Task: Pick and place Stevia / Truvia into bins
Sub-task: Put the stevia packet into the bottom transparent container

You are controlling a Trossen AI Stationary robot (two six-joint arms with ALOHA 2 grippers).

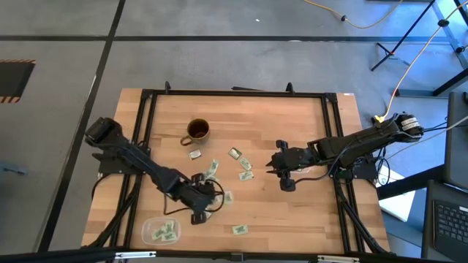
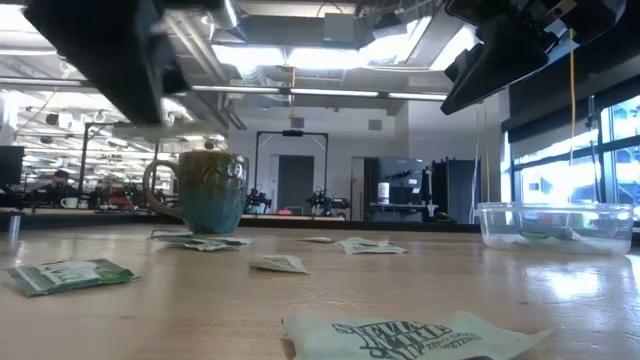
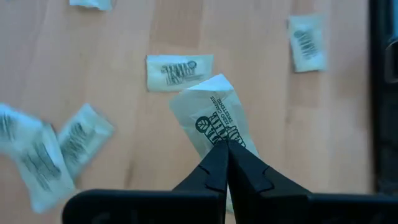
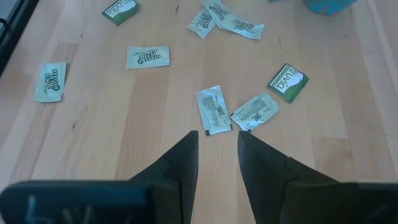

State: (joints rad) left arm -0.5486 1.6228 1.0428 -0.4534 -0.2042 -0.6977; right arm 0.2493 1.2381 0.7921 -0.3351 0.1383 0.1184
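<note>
Sachets [image 1: 241,165] mostly lie loose across the middle of the wooden table [image 1: 307,212]; only a few sit in the clear bin [image 1: 160,231] at its near left corner (a second bin does not show from above). So most of the job looks left to do. The left gripper [image 3: 227,146] is pinched shut on one sachet [image 3: 214,118], lifted over the scatter. The right gripper [image 4: 217,138] hangs with fingers apart above two sachets near the centre, holding nothing. The brown mug [image 1: 197,131] stands behind the scatter, well clear of the bin.
</note>
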